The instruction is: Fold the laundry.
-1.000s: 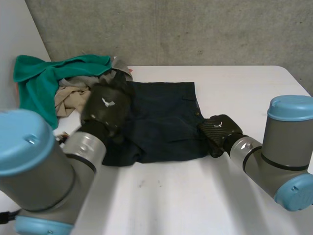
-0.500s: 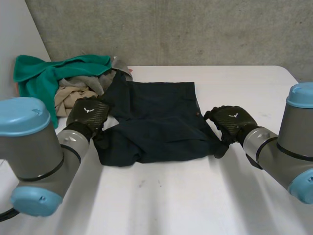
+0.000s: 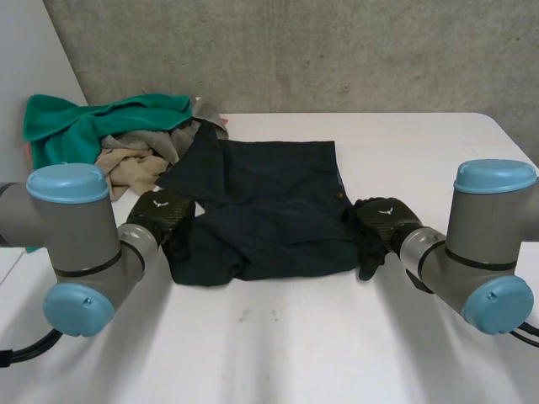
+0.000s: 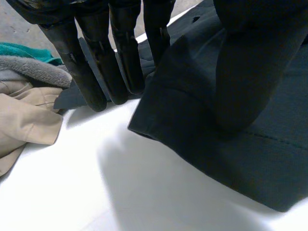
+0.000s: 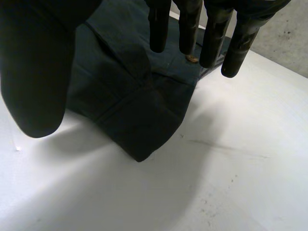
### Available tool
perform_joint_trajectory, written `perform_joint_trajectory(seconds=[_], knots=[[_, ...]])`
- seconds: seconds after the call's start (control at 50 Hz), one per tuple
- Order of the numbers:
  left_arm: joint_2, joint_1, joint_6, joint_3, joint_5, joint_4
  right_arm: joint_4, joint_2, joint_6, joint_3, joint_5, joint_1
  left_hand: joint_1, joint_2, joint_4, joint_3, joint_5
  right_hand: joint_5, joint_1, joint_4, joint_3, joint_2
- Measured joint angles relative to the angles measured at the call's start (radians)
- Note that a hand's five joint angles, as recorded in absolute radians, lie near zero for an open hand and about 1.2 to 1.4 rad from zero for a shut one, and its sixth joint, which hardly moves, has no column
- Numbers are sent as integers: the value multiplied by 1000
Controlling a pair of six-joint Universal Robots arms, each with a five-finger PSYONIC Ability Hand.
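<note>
Dark navy shorts (image 3: pixel 261 210) lie spread flat on the middle of the white table (image 3: pixel 337 337). My left hand (image 3: pixel 160 215) is at their left edge. In the left wrist view its straight fingers (image 4: pixel 96 62) stand on the table just beside the hem, and its thumb (image 4: pixel 245 77) rests on top of the shorts (image 4: pixel 216 154). My right hand (image 3: pixel 383 220) is at the shorts' near right corner. The right wrist view shows its fingers (image 5: pixel 192 24) straight and its thumb (image 5: pixel 33 72) wide apart, with the corner of the shorts (image 5: pixel 134 110) beneath them, not gripped.
A pile of other laundry sits at the table's back left: a green towel (image 3: pixel 76 126), a grey piece (image 3: pixel 156 139) and a beige garment (image 3: pixel 126 164), also close beside my left fingers (image 4: pixel 24 120). A concrete wall stands behind the table.
My left hand has come off the shorts' top and dropped to their left edge. My right hand has opened and come down a little at the right corner.
</note>
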Motion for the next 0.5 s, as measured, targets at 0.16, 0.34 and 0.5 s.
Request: perform_joint_trajectory(seconds=[0.16,0.34,0.5], knots=[[2,-2,-9,3,5,-9,-26,33,-7,-27,-2,7,328,332,332,328,329,263,231,280,286,272],[7,-5,-7,7,2,-10,-58,55,-20,-51,-3,15,459,512,515,508,483,839,658,883,880,873],[136,-16,15,-60,6,-49,4,-64,-100,-35,2,2,459,512,515,508,483,864,674,899,893,877]])
